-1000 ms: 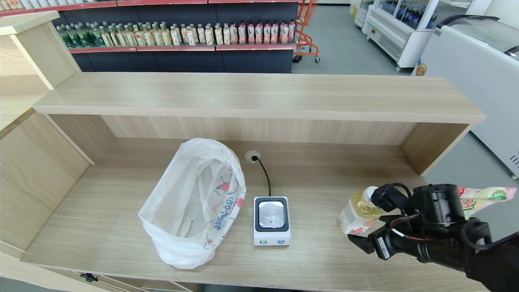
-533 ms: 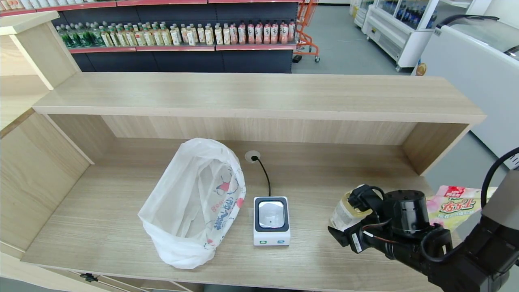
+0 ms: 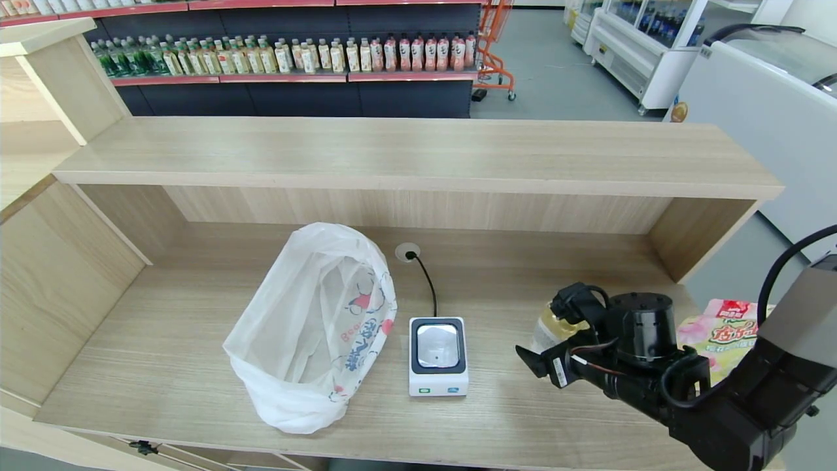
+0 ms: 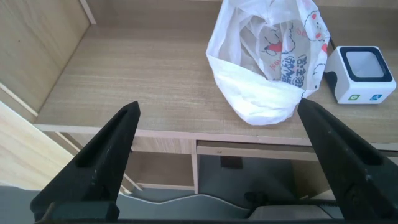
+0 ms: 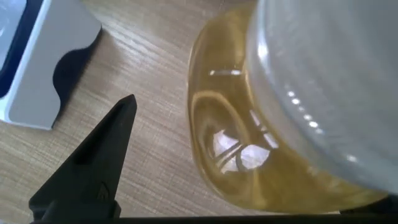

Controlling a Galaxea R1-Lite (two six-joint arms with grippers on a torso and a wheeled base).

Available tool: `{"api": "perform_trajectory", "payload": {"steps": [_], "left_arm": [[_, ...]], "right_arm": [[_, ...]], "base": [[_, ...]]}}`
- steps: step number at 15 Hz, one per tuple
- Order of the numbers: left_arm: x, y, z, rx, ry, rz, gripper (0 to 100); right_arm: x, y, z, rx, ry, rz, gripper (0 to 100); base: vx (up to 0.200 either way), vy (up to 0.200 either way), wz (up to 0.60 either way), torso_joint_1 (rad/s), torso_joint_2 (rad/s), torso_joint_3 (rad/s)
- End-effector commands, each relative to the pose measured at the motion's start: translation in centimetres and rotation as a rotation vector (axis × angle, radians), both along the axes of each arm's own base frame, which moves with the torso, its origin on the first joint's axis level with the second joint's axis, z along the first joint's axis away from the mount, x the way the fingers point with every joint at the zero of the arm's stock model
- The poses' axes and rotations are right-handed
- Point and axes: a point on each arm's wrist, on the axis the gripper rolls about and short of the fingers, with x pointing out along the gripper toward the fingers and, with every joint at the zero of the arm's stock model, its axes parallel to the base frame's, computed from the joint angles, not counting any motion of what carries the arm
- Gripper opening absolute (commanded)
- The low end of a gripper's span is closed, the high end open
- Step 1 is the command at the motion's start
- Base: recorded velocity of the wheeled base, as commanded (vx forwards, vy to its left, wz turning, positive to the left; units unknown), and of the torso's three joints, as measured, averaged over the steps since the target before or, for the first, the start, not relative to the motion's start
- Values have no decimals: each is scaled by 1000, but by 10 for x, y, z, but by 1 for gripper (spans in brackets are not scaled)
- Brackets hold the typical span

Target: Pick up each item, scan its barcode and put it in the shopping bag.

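A clear bottle of yellow drink (image 3: 544, 330) stands on the wooden counter (image 3: 163, 353), right of the scanner (image 3: 438, 356). My right gripper (image 3: 552, 350) is down around it from the right, open. In the right wrist view, one finger (image 5: 93, 168) stands apart from the bottle (image 5: 267, 124), with bare wood between them; the other finger is hidden. The white shopping bag (image 3: 314, 327) stands open to the left of the scanner. My left gripper (image 4: 217, 162) hangs wide open and empty, out past the counter's front edge, before the bag (image 4: 267, 68).
A pink and green snack pouch (image 3: 726, 337) lies at the counter's right end, behind my right arm. The scanner's cable (image 3: 428, 281) runs back to a hole in the counter. A raised ledge (image 3: 418, 154) walls the back and side panels close both ends.
My right gripper has moved left toward the scanner, and the bottle has shifted left with it. The snack pouch still lies behind the arm. Bag and scanner are unmoved.
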Motion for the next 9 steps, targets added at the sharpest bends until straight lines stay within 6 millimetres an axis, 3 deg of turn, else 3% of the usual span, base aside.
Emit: {"api": "perform_trajectory", "payload": {"steps": [1,9], "left_arm": [[0,0,0,0,0,0,100],[0,0,0,0,0,0,100]], "right_arm": [[7,3,1,10,-24,0,100],[14,7,-11,57,-57,39,100]], "base": [[0,0,0,0,0,0],[0,0,0,0,0,0]]}}
